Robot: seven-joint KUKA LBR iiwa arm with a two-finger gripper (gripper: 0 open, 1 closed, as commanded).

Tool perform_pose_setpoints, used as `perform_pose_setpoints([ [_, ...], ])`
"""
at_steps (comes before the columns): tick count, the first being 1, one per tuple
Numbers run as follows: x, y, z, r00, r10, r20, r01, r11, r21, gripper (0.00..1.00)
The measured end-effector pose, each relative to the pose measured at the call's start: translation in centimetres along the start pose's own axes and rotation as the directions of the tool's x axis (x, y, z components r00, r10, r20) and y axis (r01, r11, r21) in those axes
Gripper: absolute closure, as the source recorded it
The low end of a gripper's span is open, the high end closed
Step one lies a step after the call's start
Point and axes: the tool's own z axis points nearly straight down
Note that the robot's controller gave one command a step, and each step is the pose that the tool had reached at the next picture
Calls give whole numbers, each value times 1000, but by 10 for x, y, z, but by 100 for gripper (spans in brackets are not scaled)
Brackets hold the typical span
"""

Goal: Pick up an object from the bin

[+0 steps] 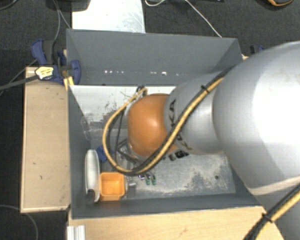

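So, heads up on where you're at. Closest to the lens you've got the fat silver arm (260, 119) coming in from the right, with a yellow-and-black cable (109, 129) looping off it. Below that sits the round orange cover (147, 124) on the wrist, and it blocks most of what you'd want to see.

The end effector (134, 165) pokes out under that cover as a dark bit, low in the left half of the bin (155, 59). You can't tell if it's wide or narrow, and you can't see anything held in it.

Down on the bin floor, the nearest stuff is a small orange box (112, 185) just beside it, by the front left corner. A long white thing (92, 171) lies along the left wall, with some little green bits (150, 180) on the other side. Farther back on the left there's a clear cup (92, 126).

My read: you're down at grasp height, but the pick isn't done. Closing on something and lifting it out look like what's left.
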Motion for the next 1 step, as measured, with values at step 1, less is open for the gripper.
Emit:
perform_pose_setpoints([
  [1,24,2,-93,989,-146,20,146,989,1,0],
])
